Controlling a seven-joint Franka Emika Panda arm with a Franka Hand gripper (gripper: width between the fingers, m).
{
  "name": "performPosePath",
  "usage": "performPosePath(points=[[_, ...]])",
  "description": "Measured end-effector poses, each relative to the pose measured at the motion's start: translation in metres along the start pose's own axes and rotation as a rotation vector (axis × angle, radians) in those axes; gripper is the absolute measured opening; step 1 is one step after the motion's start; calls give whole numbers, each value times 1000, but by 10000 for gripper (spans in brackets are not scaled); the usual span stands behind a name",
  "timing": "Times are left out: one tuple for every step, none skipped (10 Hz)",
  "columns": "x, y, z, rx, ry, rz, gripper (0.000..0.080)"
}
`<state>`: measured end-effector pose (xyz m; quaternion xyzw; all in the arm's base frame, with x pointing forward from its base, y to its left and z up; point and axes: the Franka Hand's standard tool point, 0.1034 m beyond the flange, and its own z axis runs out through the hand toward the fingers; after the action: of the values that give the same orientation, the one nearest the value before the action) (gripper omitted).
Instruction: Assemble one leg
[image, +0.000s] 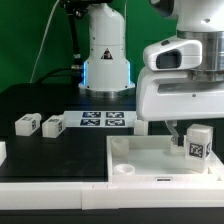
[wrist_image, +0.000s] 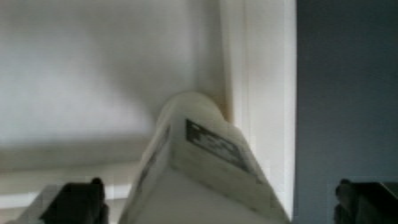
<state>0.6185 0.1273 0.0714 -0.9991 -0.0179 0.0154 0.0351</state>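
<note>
A leg (image: 198, 143), a small white block with a black-and-white tag on its side, stands upright at the right end of the large white panel (image: 140, 160). My gripper (image: 188, 136) hangs over it, open, with the leg between the jaws. In the wrist view the leg (wrist_image: 210, 160) fills the middle, and the two dark fingertips (wrist_image: 75, 202) stand apart from it on either side, with a gap showing on each side. The panel's raised rim (wrist_image: 263, 60) runs past the leg.
Two more legs (image: 26, 124) (image: 53, 125) lie on the black table at the exterior view's left, and a white part (image: 2, 150) shows at the left edge. The marker board (image: 103, 120) lies behind the panel. The arm's white base (image: 105, 60) stands at the back.
</note>
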Motion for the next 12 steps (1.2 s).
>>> performPosePath(points=[[0, 3, 0, -1, 0, -142, 648], [0, 5, 0, -5, 0, -272, 649], [0, 7, 1, -5, -1, -379, 649], [0, 8, 1, -8, -2, -471, 649], [1, 10, 1, -19, -5, -615, 649], [1, 10, 1, -19, -5, -648, 649], [1, 11, 1, -19, -6, -662, 649], [1, 11, 1, -19, -6, -658, 505], [1, 11, 1, -18, -5, -629, 505], [1, 11, 1, -18, -5, -630, 367], [1, 11, 1, -16, -5, -610, 289], [1, 11, 1, -5, -2, -419, 289]])
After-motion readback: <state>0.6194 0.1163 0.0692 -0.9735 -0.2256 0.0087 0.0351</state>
